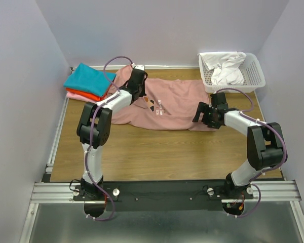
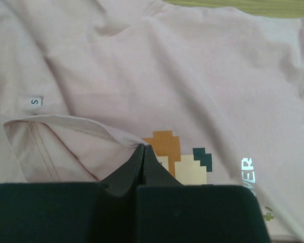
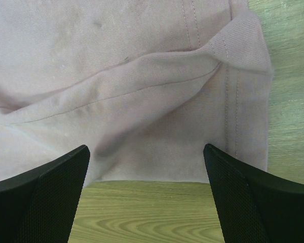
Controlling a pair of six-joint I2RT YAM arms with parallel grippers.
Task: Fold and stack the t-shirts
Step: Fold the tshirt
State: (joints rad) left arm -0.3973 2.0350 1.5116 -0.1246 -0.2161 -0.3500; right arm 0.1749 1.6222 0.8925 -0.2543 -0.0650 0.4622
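**Left claw on the collar, right one wide over the hem**

Checking in from the remote station. The big dusty-pink t-shirt (image 1: 172, 101) lies spread across the back half of the wooden table (image 1: 167, 152), print side up and pretty wrinkled. On the left wrist cam I can see the little S size label (image 2: 35, 101), the pixel figure (image 2: 173, 154) and a bit of the white chest text (image 2: 247, 170).

The left gripper (image 2: 144, 147) is clamped all the way together. A folded-over strip of the collar edge (image 2: 66, 124) runs right up into the tips, so it looks to me like it's pinching that thin bit of fabric.

The right gripper (image 3: 146, 149) is spread as wide as it goes, with nothing in it. It hangs just over the shirt's near right corner, where the stitched hem (image 3: 232, 101) is creased over itself and the bare wood shows just beside it.

Back left, touching the shirt's edge, sits the folded stack: teal tee (image 1: 88, 78) on top, orange-red tee (image 1: 91, 94) under it, and a pink one (image 1: 75, 94) peeking out at the bottom. The white mesh basket (image 1: 257, 76) in the back right corner has some white cloth (image 1: 225, 68) in it.
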